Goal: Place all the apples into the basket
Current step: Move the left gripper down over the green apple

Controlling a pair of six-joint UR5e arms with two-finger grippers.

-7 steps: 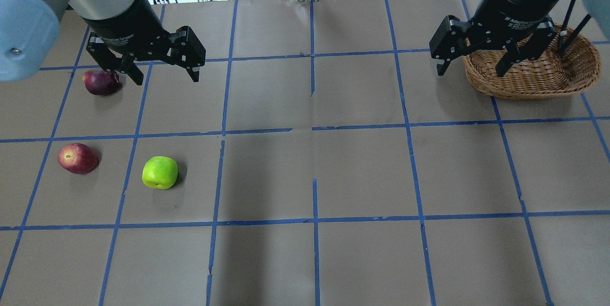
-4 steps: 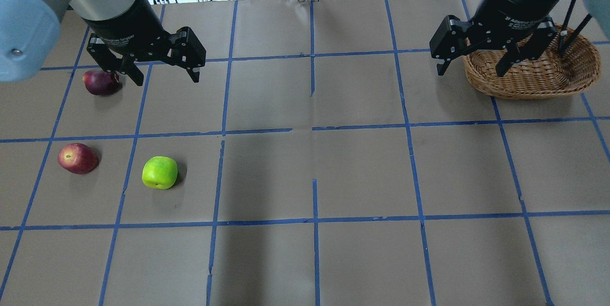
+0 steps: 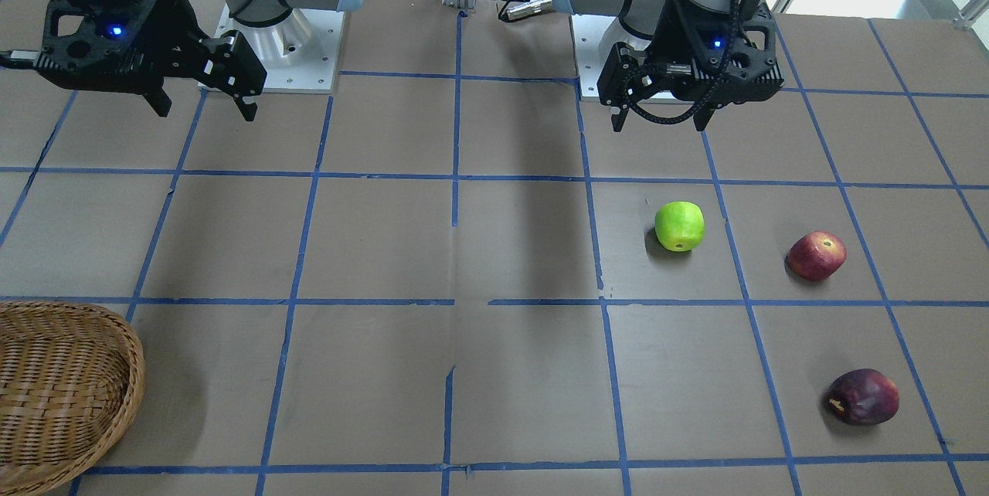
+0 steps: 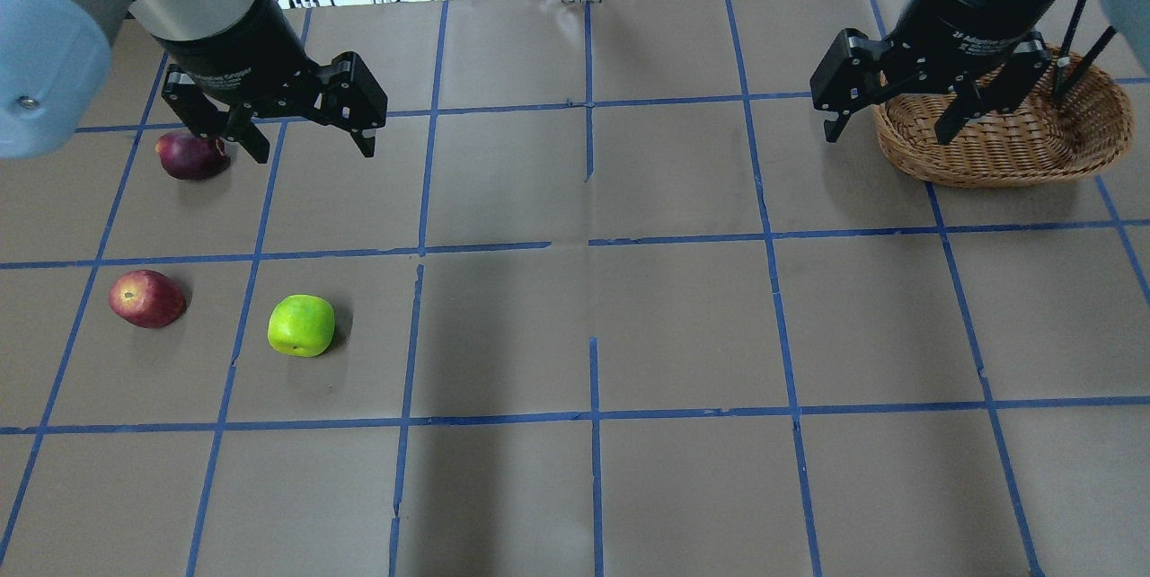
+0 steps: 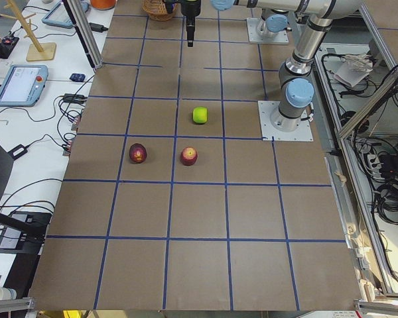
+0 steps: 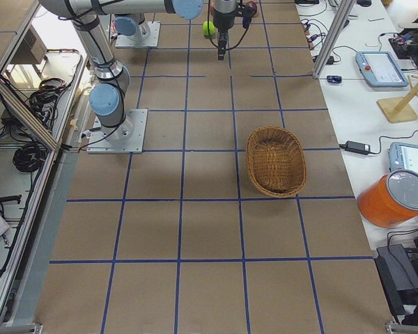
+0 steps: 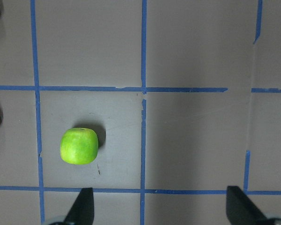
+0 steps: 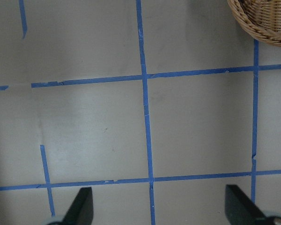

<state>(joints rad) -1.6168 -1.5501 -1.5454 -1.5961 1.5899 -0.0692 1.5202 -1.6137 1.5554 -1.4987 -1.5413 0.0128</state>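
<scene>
Now, overhead view: green apple (image 4: 301, 324) sits on counter (image 4: 575, 307) approx 8 o'clock, red apple (image 4: 146, 298) at its 9 o'clock. Farther out, maroon apple (image 4: 191, 155) approx 10 o'clock. Left end effector (image 4: 311, 148) & right end effector (image 4: 888, 133) hang released, empty. Basket (image 4: 1006, 155) approx 2 o'clock, well apart from apples.
</scene>
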